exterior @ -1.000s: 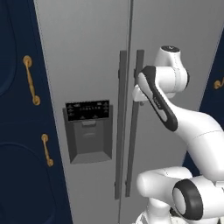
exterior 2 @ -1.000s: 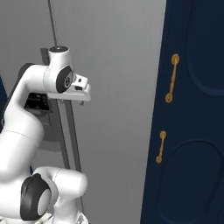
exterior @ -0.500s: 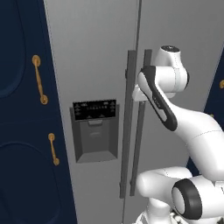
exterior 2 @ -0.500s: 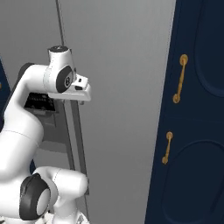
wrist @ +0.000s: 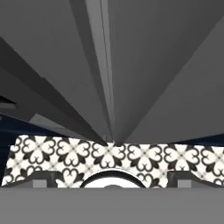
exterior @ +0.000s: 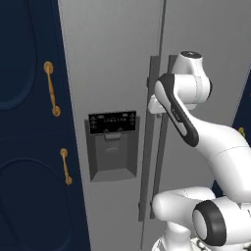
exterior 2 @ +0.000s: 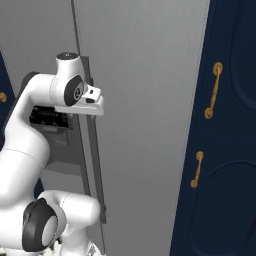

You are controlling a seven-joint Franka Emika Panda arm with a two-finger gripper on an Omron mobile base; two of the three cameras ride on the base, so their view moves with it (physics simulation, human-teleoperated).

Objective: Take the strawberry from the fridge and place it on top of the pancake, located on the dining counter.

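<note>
The tall grey side-by-side fridge (exterior: pixel 112 68) stands shut, its two doors meeting at a narrow vertical seam flanked by two long dark-grey vertical bar handles (exterior: pixel 145 147). On the left door, below mid-height, sits the black-panelled dispenser recess (exterior: pixel 112 147), a dark control strip above a grey alcove. The strawberry, the pancake and the dining counter cannot be seen from here; with the doors closed the fridge's inside is hidden.

The white arm with dark joints reaches up in front of the door seam, its wrist bent so the hand sits close to the handles near their upper ends. In the hand view the two-finger gripper (wrist: pixel 112 176) looks steeply down along the door fronts, with the seam running to the floor, and its two small dark fingertips (wrist: pixel 40 177) stand far apart at the lower corners: the claw is spread wide and holds nothing.

Beside the fridge on either side are navy cabinet doors (exterior 2: pixel 230 150) with short gold handles (exterior 2: pixel 213 91). At the fridge's foot lies a floor of white tiles with a black floral pattern (wrist: pixel 144 157).
</note>
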